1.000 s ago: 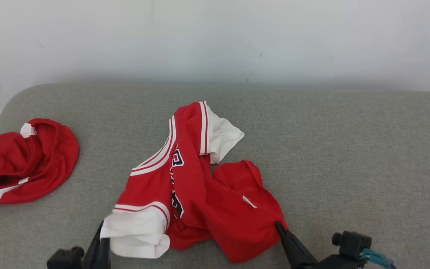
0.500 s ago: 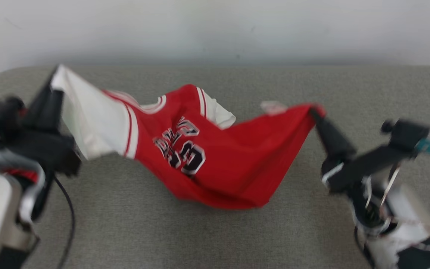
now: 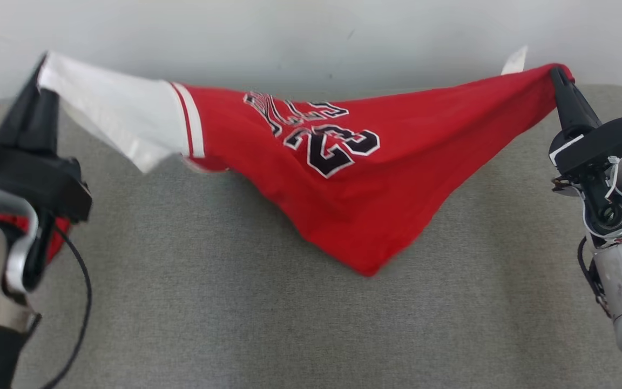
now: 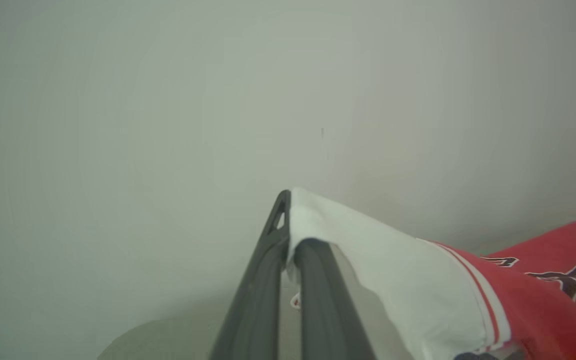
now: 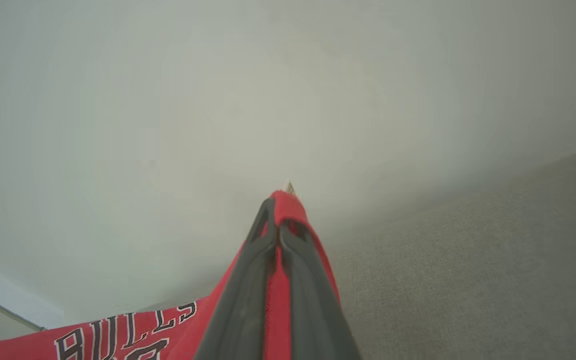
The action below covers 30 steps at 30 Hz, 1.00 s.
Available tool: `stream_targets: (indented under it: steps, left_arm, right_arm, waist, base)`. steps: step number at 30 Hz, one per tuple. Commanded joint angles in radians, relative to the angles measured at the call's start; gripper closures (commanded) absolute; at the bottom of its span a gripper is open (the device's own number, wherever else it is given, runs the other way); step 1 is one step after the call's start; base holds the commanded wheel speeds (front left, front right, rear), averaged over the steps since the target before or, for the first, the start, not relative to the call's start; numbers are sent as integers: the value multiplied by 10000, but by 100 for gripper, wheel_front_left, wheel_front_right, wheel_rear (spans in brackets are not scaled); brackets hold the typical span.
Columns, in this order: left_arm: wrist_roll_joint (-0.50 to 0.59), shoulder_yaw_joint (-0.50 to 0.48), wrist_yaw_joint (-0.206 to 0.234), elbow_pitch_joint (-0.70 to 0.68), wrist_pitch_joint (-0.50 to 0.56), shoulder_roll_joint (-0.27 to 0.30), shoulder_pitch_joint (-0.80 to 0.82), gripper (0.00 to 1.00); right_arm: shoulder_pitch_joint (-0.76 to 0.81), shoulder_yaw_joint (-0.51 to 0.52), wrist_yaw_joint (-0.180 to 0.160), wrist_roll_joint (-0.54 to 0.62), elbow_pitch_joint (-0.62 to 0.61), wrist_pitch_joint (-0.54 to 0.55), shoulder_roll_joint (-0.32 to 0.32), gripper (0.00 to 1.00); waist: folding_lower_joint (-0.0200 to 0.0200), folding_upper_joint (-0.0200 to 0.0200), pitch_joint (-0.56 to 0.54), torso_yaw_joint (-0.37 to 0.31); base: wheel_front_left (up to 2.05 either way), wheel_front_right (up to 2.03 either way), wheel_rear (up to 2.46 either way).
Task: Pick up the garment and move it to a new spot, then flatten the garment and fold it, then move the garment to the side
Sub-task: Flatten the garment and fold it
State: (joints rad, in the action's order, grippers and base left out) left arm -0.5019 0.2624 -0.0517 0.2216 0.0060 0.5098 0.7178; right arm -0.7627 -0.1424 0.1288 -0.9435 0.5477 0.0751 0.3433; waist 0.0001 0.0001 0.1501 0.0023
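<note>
The garment [image 3: 338, 178] is a red jersey with white sleeves, black lettering and the number 23. It hangs stretched in the air between my two grippers, its lowest point sagging toward the grey cushion. My left gripper [image 3: 41, 67] is shut on the white sleeve end [image 4: 348, 235] at the upper left. My right gripper [image 3: 556, 75] is shut on a red corner at the upper right, where a white tag sticks up. In the right wrist view red cloth [image 5: 288, 210] wraps over the fingertips, with the lettered front [image 5: 118, 335] trailing to the lower left.
A broad grey upholstered surface [image 3: 235, 302] lies below, ending at a pale wall [image 3: 311, 32] behind. A second red garment [image 3: 57, 237] peeks out behind my left arm at the left edge. A black cable loops down beside that arm.
Both grippers have risen and spread apart with the jersey, lifting it off the cushion from a crumpled heap into a taut span. The head camera has also shifted.
</note>
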Motion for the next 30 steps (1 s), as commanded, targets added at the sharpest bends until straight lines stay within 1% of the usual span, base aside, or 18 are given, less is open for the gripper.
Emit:
stream_targets:
  steps: [1,4,7,11,16,19,22,23,27,28,29,30]
  left_arm:
    - [-120,47,57,31,-85,-85,-300,100]
    - [-137,125,143,-27,-221,-188,-751,100]
    - [-105,275,187,-85,-341,-310,-1210,100]
    - [-125,426,351,-427,-514,-515,-1831,100]
    - [-223,559,775,-1448,-468,-738,-2959,100]
    - [-349,750,970,-1836,-466,-1003,-3697,100]
    - [-234,1098,1038,-1707,-629,-1270,-4172,100]
    - [-326,1195,1010,-1546,-716,-1493,-4300,100]
    - [-111,1674,861,-414,-1173,-1843,-4466,100]
    - [-5,1767,827,-98,-1297,-1909,-4453,65]
    - [-24,1842,797,178,-1399,-2030,-4465,0]
    - [-131,1879,792,431,-1484,-2155,-4517,0]
  right_arm:
    - [-200,-76,39,143,281,-29,135,100]
    - [-661,-246,38,251,1050,-99,172,100]
    - [-1229,-356,38,395,1802,-173,336,100]
    - [-2066,-530,38,554,2547,-322,581,100]
    - [-2784,-814,38,709,3196,-382,846,100]
    - [-2954,-1129,38,882,3724,-326,806,100]
    - [-3071,-1456,38,1156,4296,-491,658,100]
    - [-3069,-1587,40,1252,4489,-540,615,100]
    - [-2959,-2051,38,1492,5080,-797,376,100]
    - [-2913,-2180,38,1548,5201,-863,347,82]
    - [-2864,-2317,38,1632,5287,-924,356,20]
    - [-2790,-2447,38,1674,5370,-941,348,0]
  waist:
    - [-1,-1,15,119]
    - [-1,-1,60,287]
    - [-1,-1,94,467]
    - [-1,-1,25,706]
    - [-1,-1,-12,925]
    - [-1,-1,107,1091]
    - [-1,-1,222,1251]
    - [-1,-1,248,1311]
    - [-1,-1,221,1462]
    - [-1,-1,187,1471]
    - [-1,-1,139,1473]
    - [-1,-1,71,1472]
  base:
    - [0,0,0]
    - [0,0,0]
    - [0,0,0]
    - [0,0,0]
    - [0,0,0]
    - [0,0,0]
    - [0,0,0]
    - [0,0,0]
    - [0,0,0]
    - [0,0,0]
    - [0,0,0]
    - [0,0,0]
